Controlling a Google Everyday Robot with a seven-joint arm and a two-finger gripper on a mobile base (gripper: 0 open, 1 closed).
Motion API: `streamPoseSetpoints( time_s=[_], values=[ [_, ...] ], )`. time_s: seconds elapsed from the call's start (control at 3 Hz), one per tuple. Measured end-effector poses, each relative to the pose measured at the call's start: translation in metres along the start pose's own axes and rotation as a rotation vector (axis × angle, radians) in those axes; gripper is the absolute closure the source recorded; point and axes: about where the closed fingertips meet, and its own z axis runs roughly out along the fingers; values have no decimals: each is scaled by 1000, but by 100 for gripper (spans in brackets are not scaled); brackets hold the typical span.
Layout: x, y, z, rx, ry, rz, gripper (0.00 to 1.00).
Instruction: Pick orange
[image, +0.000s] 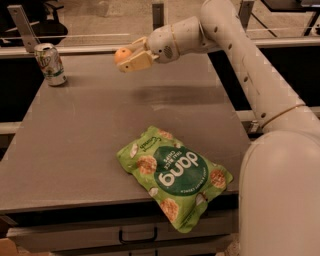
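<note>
**Orange held in the claw above the grey worktop**

At far left, a soda can (50, 64) stands upright near the back left corner of the worktop (90, 130). To its right and well apart from it, the orange (122, 54) sits in the claw (125, 56) above the back of the surface and clear of it. One pale finger (139, 44) lies on the near side of the fruit and the other (136, 63) on its far side, so the claw is closed on the orange. The fruit is round and shows no long axis. Its stem end cannot be made out, so no facing can be given. A soft shadow (165, 95) lies on the worktop below and to the right. A green snack bag (175, 175) lies flat near the front edge, tilted, its lower right corner hanging past the edge. The white arm (240, 55) reaches in from the right, rising from the robot's body (280, 200) at the lower right.
</note>
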Motion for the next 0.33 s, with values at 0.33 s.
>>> streamPoseSetpoints(
  time_s=[0.33],
  values=[
    [-2, 6, 1, -25, -2, -2, 100]
  ],
)
